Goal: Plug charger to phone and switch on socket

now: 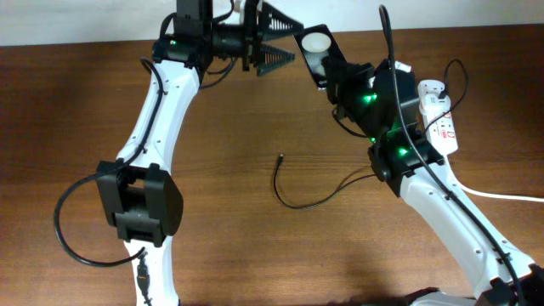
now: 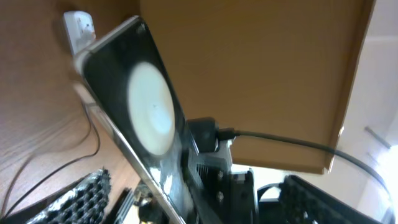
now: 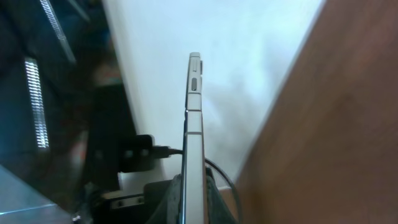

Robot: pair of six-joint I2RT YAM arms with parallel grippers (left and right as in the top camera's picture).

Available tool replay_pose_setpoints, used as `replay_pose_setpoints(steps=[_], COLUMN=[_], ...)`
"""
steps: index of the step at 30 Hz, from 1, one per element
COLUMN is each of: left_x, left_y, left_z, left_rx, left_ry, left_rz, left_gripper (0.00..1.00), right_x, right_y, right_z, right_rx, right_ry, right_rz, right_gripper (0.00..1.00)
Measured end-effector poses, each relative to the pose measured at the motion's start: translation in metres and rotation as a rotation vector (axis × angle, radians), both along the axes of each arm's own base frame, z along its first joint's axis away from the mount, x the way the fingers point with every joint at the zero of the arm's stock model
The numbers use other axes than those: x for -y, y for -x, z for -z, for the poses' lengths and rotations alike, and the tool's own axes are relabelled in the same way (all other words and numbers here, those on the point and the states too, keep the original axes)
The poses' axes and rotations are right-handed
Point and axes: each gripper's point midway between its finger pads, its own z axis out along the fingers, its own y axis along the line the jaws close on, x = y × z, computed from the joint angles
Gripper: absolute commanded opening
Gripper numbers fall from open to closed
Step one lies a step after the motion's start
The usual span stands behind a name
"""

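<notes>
My right gripper [image 1: 328, 70] is shut on the phone [image 1: 315, 42] and holds it above the back of the table, a bright round reflection on its glossy face. In the right wrist view the phone [image 3: 194, 130] stands edge-on, clamped between that gripper's [image 3: 194, 196] pads. My left gripper [image 1: 277, 41] is open just left of the phone. In its wrist view the phone [image 2: 137, 112] slants down between the wide-apart fingers [image 2: 81, 199], with no contact visible. The charger cable [image 1: 306, 202] lies loose on the table, its plug tip [image 1: 280, 157] free. The socket [image 1: 440, 121] lies at the right.
A white adapter [image 1: 430, 88] sits at the socket's far end, and the thick white cord [image 1: 510, 195] runs off to the right. The right arm's base link [image 1: 450, 212] crosses the table's right side. The left arm [image 1: 140, 200] stands at the left.
</notes>
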Motion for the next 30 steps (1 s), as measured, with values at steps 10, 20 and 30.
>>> replay_pose_setpoints(steps=[10, 20, 30], left_x=[0.026, 0.03, 0.03], left_y=[-0.001, 0.0, -0.001], left_z=[-0.011, -0.01, -0.009], left_rx=[-0.125, -0.147, -0.156], left_ry=[0.016, 0.01, 0.008], left_rz=[-0.038, -0.045, -0.049], left_gripper=[0.52, 0.28, 0.08], right_x=[-0.014, -0.023, -0.023], right_y=[0.001, -0.002, -0.002], right_z=[-0.026, -0.017, -0.024], right_rx=[0.082, 0.053, 0.071], right_ry=[-0.085, -0.122, -0.137], right_rz=[0.073, 0.056, 0.057], right_gripper=[0.04, 0.04, 0.04])
